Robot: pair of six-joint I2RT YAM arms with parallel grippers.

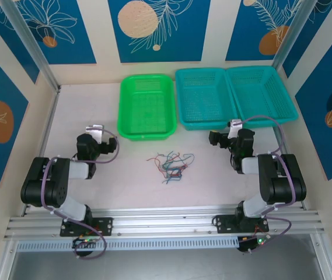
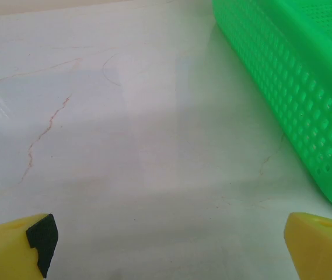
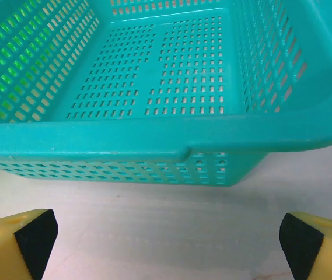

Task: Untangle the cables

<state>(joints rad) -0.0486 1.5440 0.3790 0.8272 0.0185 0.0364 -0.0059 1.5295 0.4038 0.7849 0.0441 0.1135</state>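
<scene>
The cables (image 1: 170, 166) lie as a small knotted heap of thin red-brown, blue and teal wires on the pale table, midway between the two arms. My left gripper (image 1: 95, 130) rests well to the left of them, near the green basket's front left corner. In the left wrist view it (image 2: 168, 248) is open, its yellow fingers (image 2: 14, 248) wide apart over bare table. My right gripper (image 1: 233, 126) sits to the right of the heap, facing the teal basket. The right wrist view shows it (image 3: 168, 242) open with nothing between its jaws.
A green basket (image 1: 145, 135) stands behind the heap, its wall (image 2: 294, 76) close on the left gripper's right. Two teal baskets (image 1: 203, 124) (image 1: 271, 119) stand side by side at the back right, and the nearer one's front rim (image 3: 95, 143) lies just ahead of the right gripper.
</scene>
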